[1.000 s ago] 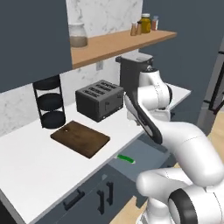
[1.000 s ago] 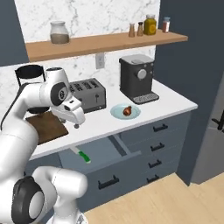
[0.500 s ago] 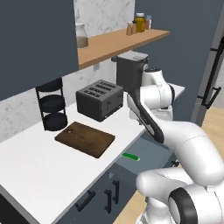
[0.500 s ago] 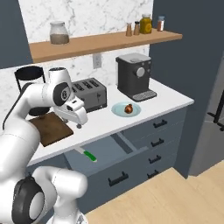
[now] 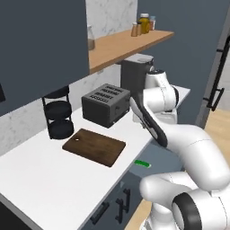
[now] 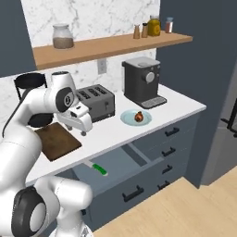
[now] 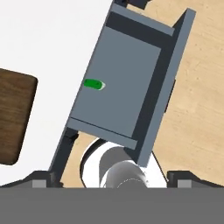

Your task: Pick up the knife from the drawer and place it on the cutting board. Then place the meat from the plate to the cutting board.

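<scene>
Gripper [image 6: 77, 132] hanging above the open drawer, just in front of the white bench's front edge; jaws standing wide apart, gripping nothing, touching nothing; in the hand view its two dark tips sitting far apart at the bottom corners.

Drawer [image 6: 118, 164] standing pulled out below the bench front edge; dark slate-blue, flat front with a dark bar handle [image 6: 134, 193]; knife [image 6: 98, 169] lying flat on the drawer floor near its left side, close to the bench edge; green handle showing, blade too small to make out; in the hand view the knife [image 7: 93, 84] lying toward the bench-side edge of the drawer [image 7: 124, 89], apart from the walls.

Cutting board lying flat on the bench left of the toaster, one short edge close to the bench front edge; bare on top; small hole near the corner facing the black tiered stand [image 5: 57, 117].

Plate [image 6: 136, 117] sitting on the bench in front of the coffee machine [image 6: 142, 82], right of the toaster; meat [image 6: 138, 116] resting on its middle.

Jar [image 6: 62, 36] and spice bottles [image 6: 152, 27] standing on the wooden shelf [image 6: 111, 45] above.
</scene>
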